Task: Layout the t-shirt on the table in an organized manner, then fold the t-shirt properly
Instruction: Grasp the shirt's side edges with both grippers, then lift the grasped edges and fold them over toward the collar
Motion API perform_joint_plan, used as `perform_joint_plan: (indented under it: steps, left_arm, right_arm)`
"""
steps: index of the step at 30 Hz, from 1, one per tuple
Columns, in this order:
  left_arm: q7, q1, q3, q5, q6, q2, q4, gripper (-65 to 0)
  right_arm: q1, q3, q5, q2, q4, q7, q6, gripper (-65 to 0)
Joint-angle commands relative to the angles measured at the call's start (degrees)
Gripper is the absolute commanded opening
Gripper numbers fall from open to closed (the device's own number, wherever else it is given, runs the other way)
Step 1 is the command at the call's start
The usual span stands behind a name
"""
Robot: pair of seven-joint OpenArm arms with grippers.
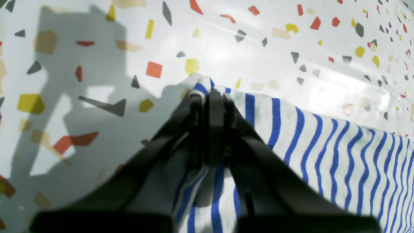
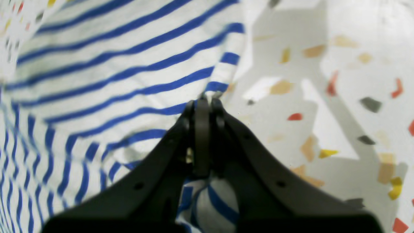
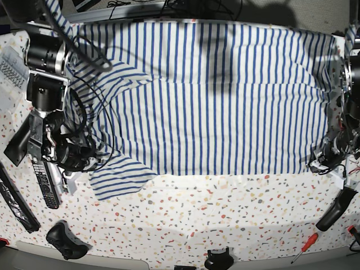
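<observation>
Broadly, the table (image 3: 225, 214) is covered across its far half by the t-shirt (image 3: 225, 95), which is spread nearly flat with its stripes running front to back; one sleeve (image 3: 121, 179) is seen sticking out toward the near edge on the base view's left, and a diagonal crease is visible near the other sleeve. The step in hand is judged to be the laying-out, close to done.

The cloth is held at both ends. The left gripper (image 1: 212, 94) is pressed fully together on a corner of the striped fabric, seen bunched between its jaws just above the tabletop. The right gripper (image 2: 203, 103) is likewise clamped tight on a fold of the shirt's edge, with a wad of cloth gathered behind the fingers.

For a good result, even tension should be kept between the two holds, so the body is drawn smooth. The edges should be lowered together and kept square to the table before either pinch is released, lest the hem be dragged askew.
</observation>
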Motion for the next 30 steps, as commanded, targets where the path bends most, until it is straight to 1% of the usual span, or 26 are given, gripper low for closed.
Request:
perform_joint_plan:
  steps: [1, 3, 5, 6, 7, 10, 12, 16, 19, 22, 30]
  left_arm:
    - [1.6, -1.5, -0.1, -0.1, 0.0, -0.7, 1.1, -65.0]
    - [4.6, -1.4, -0.1, -0.1, 0.0, -0.8, 2.5, -65.0]
    - [6.9, -1.1, -0.1, -0.1, 0.0, -0.9, 4.5, -65.0]
    - [7.9, -0.9, -0.1, -0.1, 0.0, -1.0, 5.6, -65.0]
    - [8.8, -0.5, -0.1, -0.1, 0.0, -1.2, 7.1, -65.0]
    - [11.0, 1.9, -0.1, -0.1, 0.0, -1.5, 12.5, -65.0]
    - [11.6, 4.3, -0.1, -0.1, 0.0, -1.5, 16.3, -65.0]
    - [11.6, 9.9, -0.2, -0.1, 0.2, -1.5, 24.4, -65.0]
    - [11.6, 13.5, -0.8, -0.1, 3.8, -1.7, 30.9, -65.0]
    - [12.5, 16.7, -3.9, -0.1, 4.6, -1.7, 37.4, -65.0]
    - [20.9, 25.5, -16.7, -0.3, 4.2, -1.8, 53.0, -65.0]
  right_arm:
    - [1.8, 0.0, 0.6, 0.7, 1.7, 0.0, 0.6, -65.0]
    - [1.7, 0.0, 0.6, 0.7, 3.0, -1.4, 0.6, -65.0]
    - [1.6, 0.0, 0.6, 0.7, 4.2, -1.5, 0.8, -65.0]
    - [1.6, 0.0, 0.7, 0.6, 4.8, -1.5, 2.0, -65.0]
    - [1.6, 0.0, 0.7, 0.7, 5.4, -1.5, 3.9, -65.0]
    - [1.4, 0.0, 3.5, 0.8, 7.3, -2.8, 3.9, -65.0]
    - [0.9, 0.0, 5.6, 0.9, 8.5, -3.3, 3.9, -65.0]
    - [-0.3, 0.0, 6.0, 1.0, 11.9, -3.5, 3.9, -65.0]
    - [-2.3, 0.0, 6.0, 1.0, 16.1, -3.9, 3.9, -65.0]
    - [-5.0, 0.0, 6.3, 1.0, 21.2, -5.1, 3.9, -65.0]
    - [-13.5, 0.2, 6.3, 1.0, 36.1, -8.3, 3.9, -65.0]
